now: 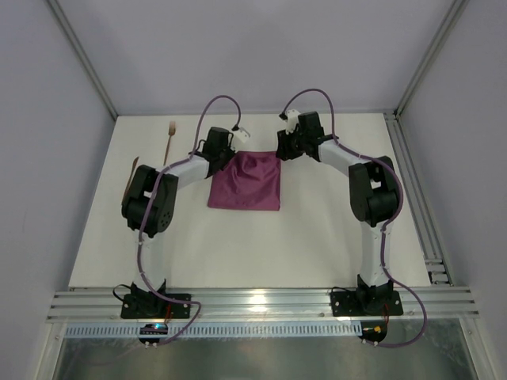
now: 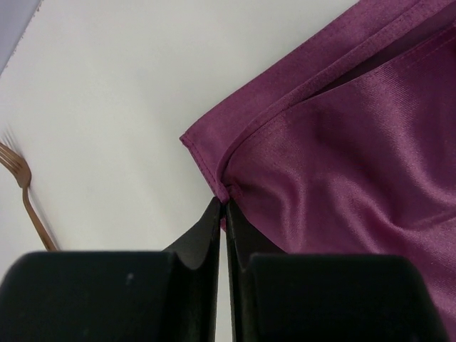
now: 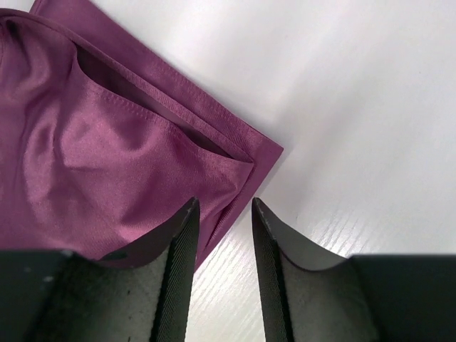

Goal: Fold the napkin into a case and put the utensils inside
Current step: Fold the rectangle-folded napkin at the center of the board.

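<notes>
The napkin (image 1: pixel 244 184) lies in the middle of the table (image 1: pixel 317 245), folded over into a squarish double layer, with both arms reaching to its far corners. The left gripper (image 2: pixel 223 205) is clenched at the far left corner. Its tips meet right where the top layer's hem bunches, and creases fan out from that spot, so it appears to nip the upper layer, though how much cloth sits between the tips is hard to tell. The right gripper (image 3: pixel 224 206) is released at the far right corner. Its fingers (image 3: pixel 178 246) stand apart, one above the cloth and one above bare table, holding nothing. The top layer sits slightly short of the bottom hem, leaving a strip of the lower layer showing. The fork (image 1: pixel 169 138) and the knife (image 1: pixel 132 172) lie off to the left, well apart from the napkin. The cloth looks thin, light and limp with a satin sheen, so it will likely slide on the smooth table and sag between grips rather than keep a crease. The stitched hems at the corners are the firmest places to take hold, pinching one layer or both as the next fold needs. The utensils look light and stiff, lying flat, and are probably best taken across the handle.
</notes>
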